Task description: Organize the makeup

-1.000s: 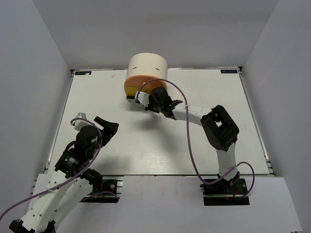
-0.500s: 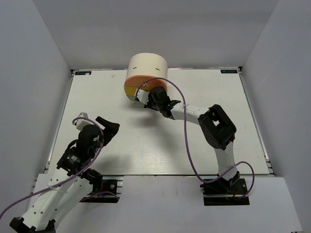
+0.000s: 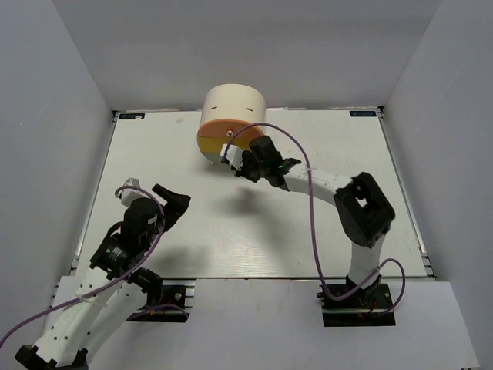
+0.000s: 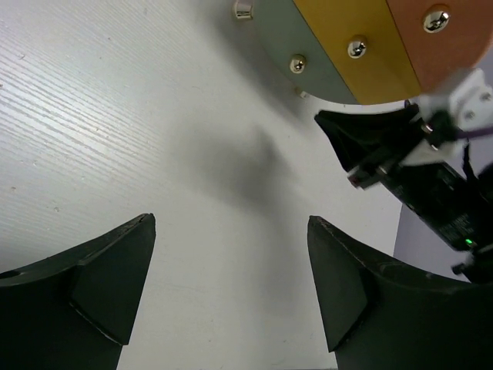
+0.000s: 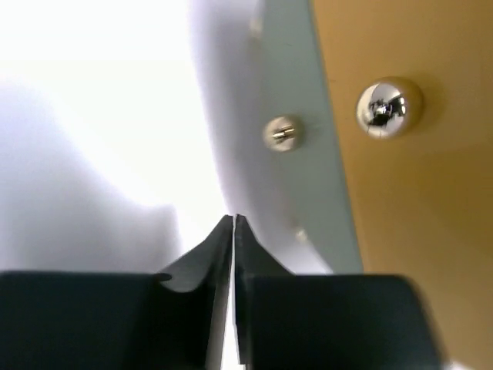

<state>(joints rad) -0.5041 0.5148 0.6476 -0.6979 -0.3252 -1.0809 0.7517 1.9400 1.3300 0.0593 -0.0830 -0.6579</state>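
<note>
No makeup shows in any view. The cream cylindrical box (image 3: 233, 104) stands at the back middle of the table, its orange and yellow drawers (image 3: 214, 139) facing forward. My right gripper (image 3: 235, 162) is shut and empty, its tips just in front of the lowest drawers. In the right wrist view the shut tips (image 5: 233, 220) point at the grey-green drawer (image 5: 296, 85), beside the yellow drawer (image 5: 408, 177) with its round metal knob (image 5: 389, 106). My left gripper (image 3: 173, 202) is open and empty over bare table at the front left (image 4: 231, 223).
White walls close in the table (image 3: 323, 146) on the left, back and right. The left wrist view shows the drawer fronts (image 4: 370, 46) with knobs and my right gripper (image 4: 331, 127) beside them.
My right arm's elbow has swung to the right while its gripper stayed at the drawers. The dark strip under the box's front left edge no longer shows. The left arm has hardly moved.
</note>
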